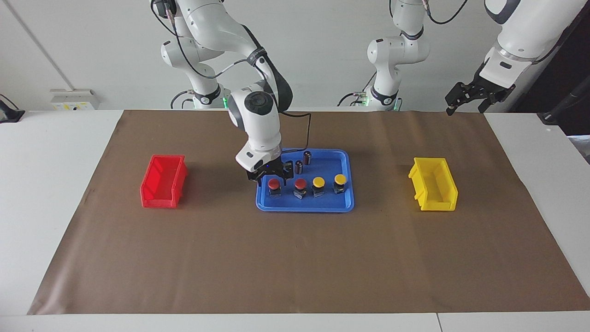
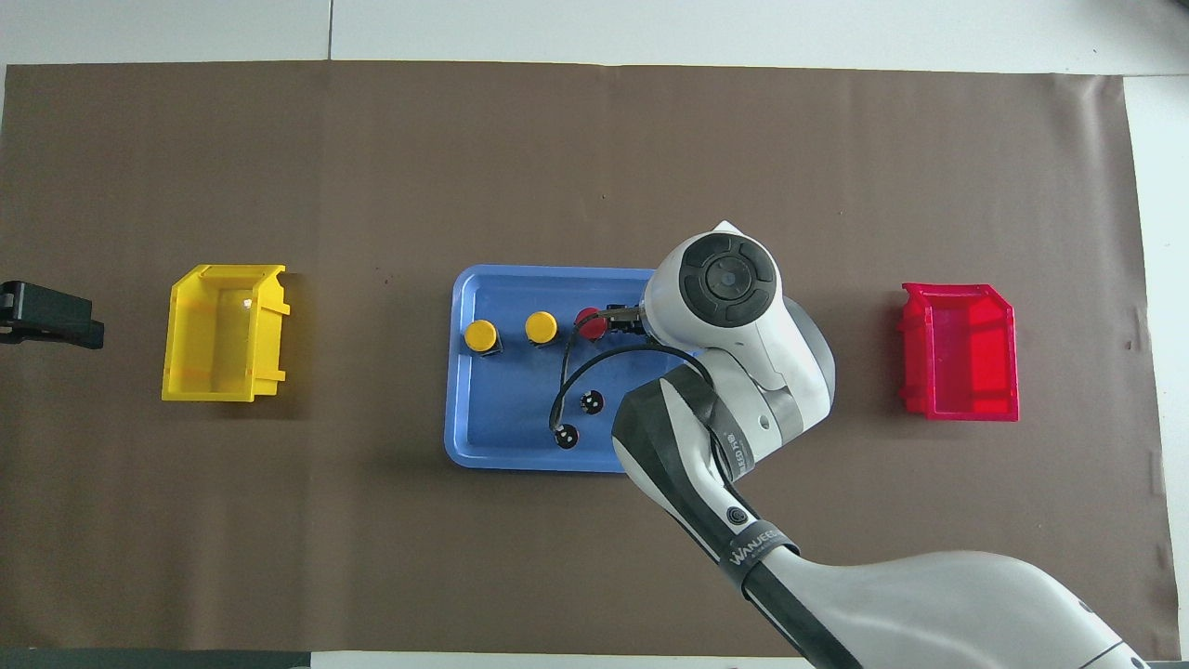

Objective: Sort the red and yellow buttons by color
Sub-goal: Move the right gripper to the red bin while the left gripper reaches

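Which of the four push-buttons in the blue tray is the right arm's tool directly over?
The red-capped push-button at the row's end toward the right arm; the right tool sits just above it, clear of the other three.

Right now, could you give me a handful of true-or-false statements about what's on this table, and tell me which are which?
1. All four buttons sit in the blue tray. True.
2. The red bin already holds a button. False: it is empty.
3. The right gripper is down over the red button nearest the red bin. True.
4. The left gripper is reaching into the yellow bin. False: that arm waits, raised at its own end of the table.
5. The two small dark cylinders stand in the tray nearer to the robots than the row of buttons. True.
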{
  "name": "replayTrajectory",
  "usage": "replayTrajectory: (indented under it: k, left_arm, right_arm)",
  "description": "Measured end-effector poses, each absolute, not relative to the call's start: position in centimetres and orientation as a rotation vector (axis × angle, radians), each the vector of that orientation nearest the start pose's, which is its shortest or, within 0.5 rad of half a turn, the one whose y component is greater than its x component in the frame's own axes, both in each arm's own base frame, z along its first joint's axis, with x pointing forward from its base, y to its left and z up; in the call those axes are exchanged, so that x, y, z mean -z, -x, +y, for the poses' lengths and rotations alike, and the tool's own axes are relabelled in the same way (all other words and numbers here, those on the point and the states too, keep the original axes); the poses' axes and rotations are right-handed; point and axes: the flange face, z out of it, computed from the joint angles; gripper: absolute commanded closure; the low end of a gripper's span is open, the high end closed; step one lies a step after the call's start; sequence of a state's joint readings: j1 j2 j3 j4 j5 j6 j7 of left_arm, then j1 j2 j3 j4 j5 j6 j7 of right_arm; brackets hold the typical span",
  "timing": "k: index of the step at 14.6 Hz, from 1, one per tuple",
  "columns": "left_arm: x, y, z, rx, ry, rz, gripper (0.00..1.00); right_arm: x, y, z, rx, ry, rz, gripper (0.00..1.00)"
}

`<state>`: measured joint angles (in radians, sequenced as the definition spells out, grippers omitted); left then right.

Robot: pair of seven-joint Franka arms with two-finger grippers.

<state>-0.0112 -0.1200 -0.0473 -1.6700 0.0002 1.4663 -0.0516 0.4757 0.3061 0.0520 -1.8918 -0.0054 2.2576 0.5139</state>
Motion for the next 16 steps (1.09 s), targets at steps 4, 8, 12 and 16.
replayTrajectory:
  k: [4,8,12,16]
  left_arm:
    - [-63.0,-50.4,-3.1,-0.129,3.128,0.009,0.0]
    - [-62.6,-50.2,-3.1,-0.134,3.128,0.009,0.0]
    - [-62.7,-50.2,-3.1,-0.117,3.129,0.009,0.0]
    - [-60.7,-51.4,-5.1,0.008,3.135,0.009,0.0]
  right_arm:
    - [-34.8,-54.5,31.1,0.071,3.104,-0.015,0.24]
    - [-35.0,-54.9,31.0,0.11,3.09,-0.016,0.44]
    - [-34.8,-54.7,30.9,0.092,3.098,-0.017,0.75]
    - [-38.2,-56.1,29.6,-0.011,3.139,0.006,0.74]
